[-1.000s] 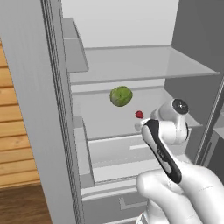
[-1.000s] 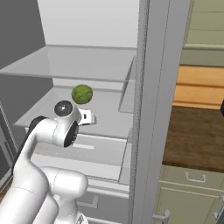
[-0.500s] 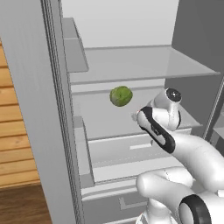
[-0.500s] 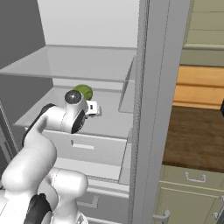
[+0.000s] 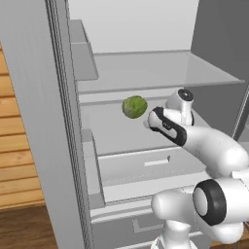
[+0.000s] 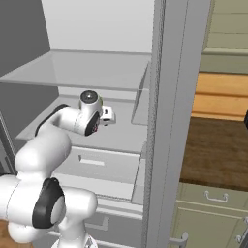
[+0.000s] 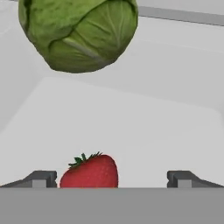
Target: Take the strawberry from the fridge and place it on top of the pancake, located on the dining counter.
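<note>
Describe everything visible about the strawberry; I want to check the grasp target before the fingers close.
The strawberry is small, glossy red, with a dark green leafy cap pointing up in the hand view. It lies on the pale fridge shelf, nearer than the large green cabbage and apart from it. It sits between the open gripper's two dark fingertips, closer to the left-hand one in that view, with neither visibly touching it. Its lower part is cut off at the view's bottom.

No text, label, brand, number or sign can be read anywhere: the fridge walls, shelves and drawers are plain, and the strawberry and the green fruit carry no marks.
</note>
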